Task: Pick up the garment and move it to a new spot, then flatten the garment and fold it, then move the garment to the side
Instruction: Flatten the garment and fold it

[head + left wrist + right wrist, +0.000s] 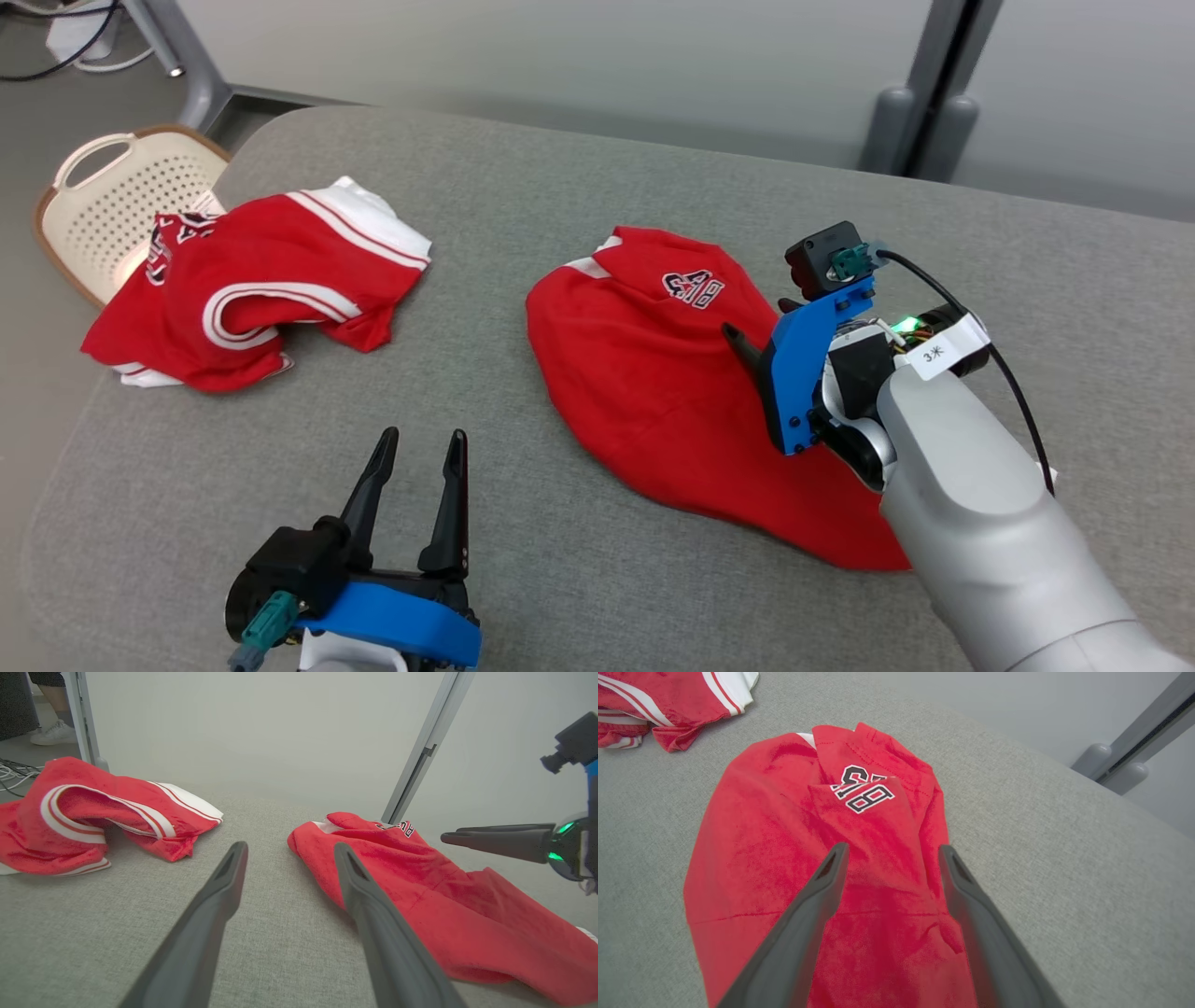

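Observation:
A red garment [644, 392] with a black-and-white number patch lies rumpled in a rough oval on the grey fabric surface [579, 177], right of centre. My right gripper [754, 317] hovers just over its right part, open, its fingers pointing left with nothing between them. In the right wrist view the right gripper [893, 848] frames the garment [761, 858] just below the patch. My left gripper [424, 434] stands open over bare fabric at the near left, apart from the cloth. The left wrist view shows the left gripper [289, 845] beside the garment [420, 877], with the right gripper [448, 836] above it.
A second red garment [252, 280] with white stripes lies crumpled at the far left [70, 807]. Beyond it a cream perforated basket [103, 205] sits off the surface's left edge. Grey posts [920, 131] stand behind. A person's shoe [51, 732] and cables [9, 772] are on the floor.

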Robot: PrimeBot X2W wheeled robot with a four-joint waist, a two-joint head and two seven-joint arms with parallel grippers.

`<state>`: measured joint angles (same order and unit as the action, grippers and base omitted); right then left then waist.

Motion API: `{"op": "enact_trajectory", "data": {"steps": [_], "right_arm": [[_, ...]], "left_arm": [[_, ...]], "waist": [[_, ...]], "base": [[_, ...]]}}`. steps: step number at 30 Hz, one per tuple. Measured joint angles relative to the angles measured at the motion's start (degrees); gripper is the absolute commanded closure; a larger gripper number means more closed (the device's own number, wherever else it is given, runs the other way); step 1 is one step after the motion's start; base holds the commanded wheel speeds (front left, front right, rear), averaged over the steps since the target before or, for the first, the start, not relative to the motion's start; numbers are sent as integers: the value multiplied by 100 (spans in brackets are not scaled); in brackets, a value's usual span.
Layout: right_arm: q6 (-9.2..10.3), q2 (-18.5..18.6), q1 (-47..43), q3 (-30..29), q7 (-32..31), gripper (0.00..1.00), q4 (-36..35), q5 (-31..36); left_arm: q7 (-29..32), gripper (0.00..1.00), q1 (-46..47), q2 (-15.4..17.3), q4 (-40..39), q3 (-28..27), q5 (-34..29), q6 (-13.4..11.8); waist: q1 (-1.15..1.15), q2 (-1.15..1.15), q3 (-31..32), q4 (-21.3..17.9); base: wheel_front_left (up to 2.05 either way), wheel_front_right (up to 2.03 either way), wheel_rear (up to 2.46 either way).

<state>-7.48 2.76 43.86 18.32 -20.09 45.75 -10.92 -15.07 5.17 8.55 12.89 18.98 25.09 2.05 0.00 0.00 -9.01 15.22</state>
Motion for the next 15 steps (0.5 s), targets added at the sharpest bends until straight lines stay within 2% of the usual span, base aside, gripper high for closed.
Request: {"op": "enact_trajectory", "data": {"steps": [10, 15], "right_arm": [[0, 41, 483, -371, 51, 0, 1380, 192], [0, 68, 592, -402, 101, 0, 1791, 242]], "left_arm": [[0, 0, 130, -145, 37, 170, -135, 136], [0, 0, 132, -145, 79, 148, -141, 153]], "waist": [[1, 0, -293, 666], [0, 0, -301, 852]], "base": [[0, 0, 0], [0, 0, 0]]}}
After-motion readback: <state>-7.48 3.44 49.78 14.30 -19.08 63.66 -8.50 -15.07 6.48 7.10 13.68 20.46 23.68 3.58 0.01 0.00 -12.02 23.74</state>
